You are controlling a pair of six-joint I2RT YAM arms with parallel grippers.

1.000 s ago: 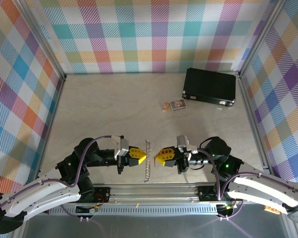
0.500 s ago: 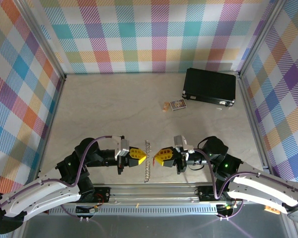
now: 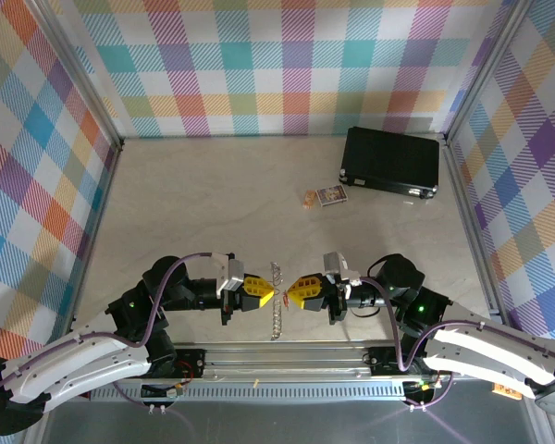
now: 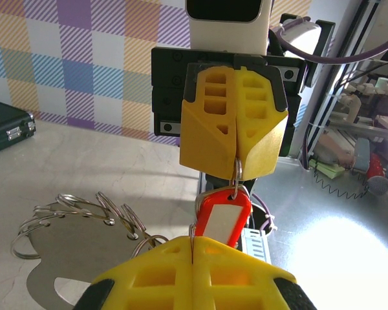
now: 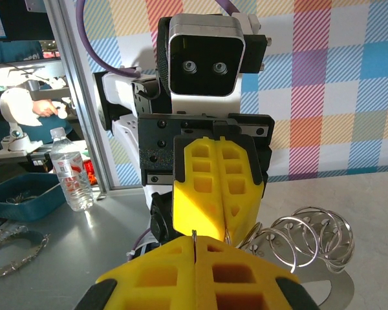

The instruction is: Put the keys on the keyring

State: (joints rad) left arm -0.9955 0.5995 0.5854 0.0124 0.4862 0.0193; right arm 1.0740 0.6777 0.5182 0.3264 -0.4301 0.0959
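Left gripper [image 4: 192, 248] and right gripper [image 4: 236, 161] facing tip to tip, high over table [image 3: 213, 203], both clamped closed. Right one pinching small wire ring carrying red-headed key [image 4: 221, 218]; key hanging between two tips. Thin metal sliver showing at left tips; which piece, cannot tell. Keyring [image 4: 84, 216] sitting just beside tips, coils fanning out.

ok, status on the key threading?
Right gripper shut on the key by its small ring. Left gripper shut, seemingly on a keyring loop. Tips nearly meeting, key hanging between; nothing blocking.
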